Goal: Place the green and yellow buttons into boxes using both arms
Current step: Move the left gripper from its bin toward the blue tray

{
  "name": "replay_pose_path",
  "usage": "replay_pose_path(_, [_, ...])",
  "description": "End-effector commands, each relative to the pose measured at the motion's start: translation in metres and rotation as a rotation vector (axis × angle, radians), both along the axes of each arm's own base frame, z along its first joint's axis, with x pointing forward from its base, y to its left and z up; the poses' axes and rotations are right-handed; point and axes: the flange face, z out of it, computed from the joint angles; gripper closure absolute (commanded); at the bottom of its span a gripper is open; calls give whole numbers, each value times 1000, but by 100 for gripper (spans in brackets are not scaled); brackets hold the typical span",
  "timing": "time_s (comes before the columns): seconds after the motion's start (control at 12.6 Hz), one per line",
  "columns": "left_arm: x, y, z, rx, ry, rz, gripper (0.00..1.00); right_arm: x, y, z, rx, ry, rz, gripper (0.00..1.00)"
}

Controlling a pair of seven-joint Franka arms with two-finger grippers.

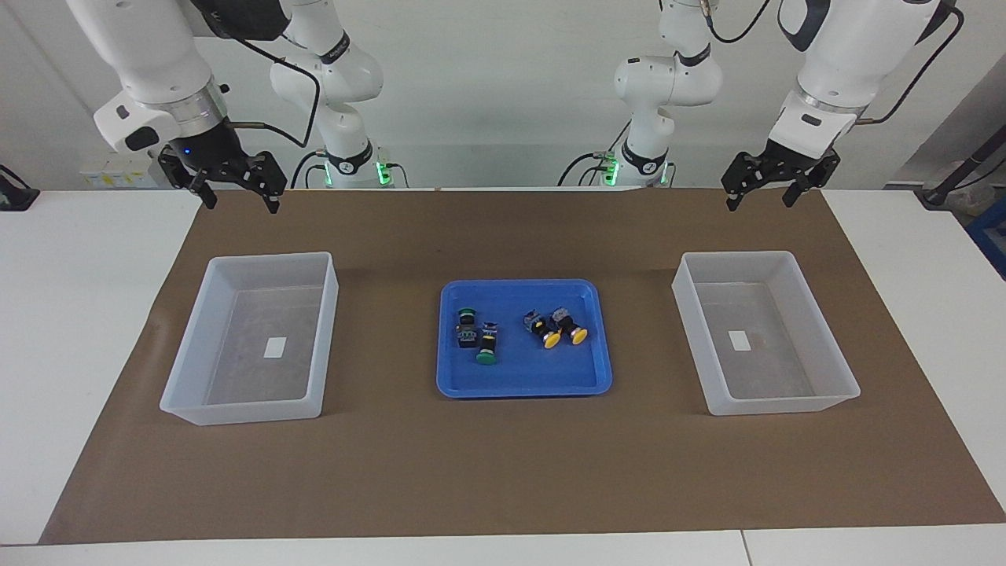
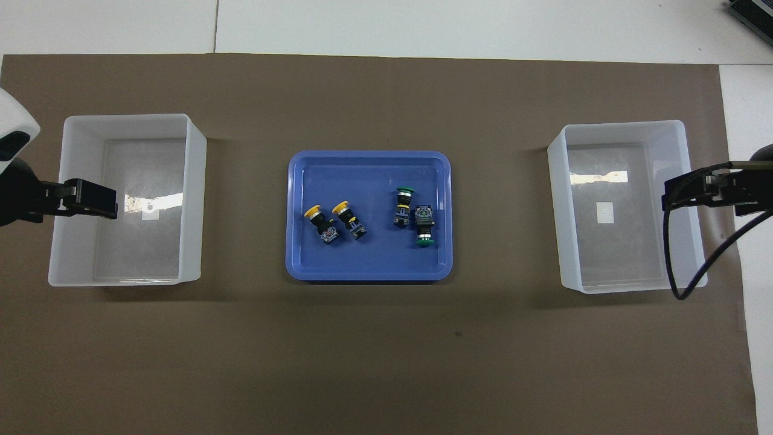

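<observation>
All four buttons (image 1: 519, 334) are seen lying in the blue tray (image 1: 452, 377) at the mat's middle. Small, light and rigid, they are best pinched across the dark body. The left gripper (image 1: 769, 189) and right gripper (image 1: 234, 189) are held open, empty.

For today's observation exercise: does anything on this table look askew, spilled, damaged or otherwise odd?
Nothing stands out. The four buttons lie on their sides in the blue tray, green pair toward the right arm's end, yellow pair toward the left arm's. Both boxes sit square and hold only labels.
</observation>
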Motion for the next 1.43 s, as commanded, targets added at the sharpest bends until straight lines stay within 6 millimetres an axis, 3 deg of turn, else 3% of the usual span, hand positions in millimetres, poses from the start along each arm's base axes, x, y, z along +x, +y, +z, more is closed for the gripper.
replay_pose_path(0.0, [-10, 0, -4, 10, -14, -6, 0, -3, 0, 0, 16, 1, -8, 0])
replay_pose_path(0.47, [-9, -6, -7, 7, -39, -4, 0, -3, 0, 1, 16, -1, -8, 0])
replay_pose_path(0.63, [-10, -13, -21, -4, -58, 42, 0, -4, 0, 1, 16, -1, -8, 0])
replay_pose_path(1.11, [1, -104, -92, -50, -142, 226, 0, -4, 0, 1, 16, -1, -8, 0])
replay_pose_path(1.35, [18, -162, -149, -75, -156, 344, 0, -4, 0, 1, 16, -1, -8, 0])
